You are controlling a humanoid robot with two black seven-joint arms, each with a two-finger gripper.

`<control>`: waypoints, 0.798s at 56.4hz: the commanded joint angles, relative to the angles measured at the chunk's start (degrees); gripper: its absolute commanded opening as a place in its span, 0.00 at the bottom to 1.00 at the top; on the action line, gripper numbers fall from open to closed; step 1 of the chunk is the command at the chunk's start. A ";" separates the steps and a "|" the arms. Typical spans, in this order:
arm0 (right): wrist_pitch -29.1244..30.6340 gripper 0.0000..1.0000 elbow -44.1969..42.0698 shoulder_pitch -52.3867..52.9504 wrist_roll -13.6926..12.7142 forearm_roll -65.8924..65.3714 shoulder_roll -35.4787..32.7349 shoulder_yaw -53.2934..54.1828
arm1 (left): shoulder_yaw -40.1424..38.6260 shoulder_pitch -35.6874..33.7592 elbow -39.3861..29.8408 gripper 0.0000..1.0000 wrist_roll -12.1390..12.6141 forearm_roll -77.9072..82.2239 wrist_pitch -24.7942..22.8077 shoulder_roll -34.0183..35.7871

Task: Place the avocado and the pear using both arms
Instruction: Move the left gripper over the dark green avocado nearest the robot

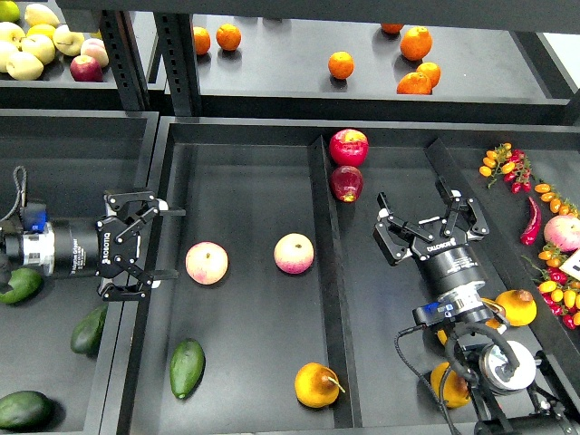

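Both grippers empty, fruit lying in the middle tray.

The avocado (pixel 187 368) and the pear (pixel 316 385) lie at the tray's near end, well apart. The right arm hides part of an orange fruit (pixel 450 384) at the bottom edge. White lettering on both wrists reads "ROBOTIQ". Left gripper (pixel 169 243) points rightward, fingers spread; right gripper (pixel 420 201) points away, fingers spread.

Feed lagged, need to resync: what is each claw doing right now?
Left claw: open, holding nothing.
Right claw: open, holding nothing.
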 commanded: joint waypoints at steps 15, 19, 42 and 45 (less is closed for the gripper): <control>-0.17 1.00 0.07 -0.03 -0.14 0.00 0.00 -0.35 | 27.04 -18.68 0.82 0.99 -0.01 5.41 0.00 -2.75; -0.17 1.00 0.07 -0.03 -0.14 0.00 0.00 -0.35 | 31.26 -20.08 1.17 0.99 -0.01 6.98 0.00 -3.98; -0.26 1.00 0.07 -0.03 -0.14 0.09 0.00 -0.26 | 44.45 -24.83 5.83 0.99 -0.01 13.85 0.00 -11.54; -0.26 1.00 -0.01 -0.03 -0.23 0.00 0.00 -0.35 | 45.59 -26.15 6.80 0.99 -0.01 14.11 0.00 -13.29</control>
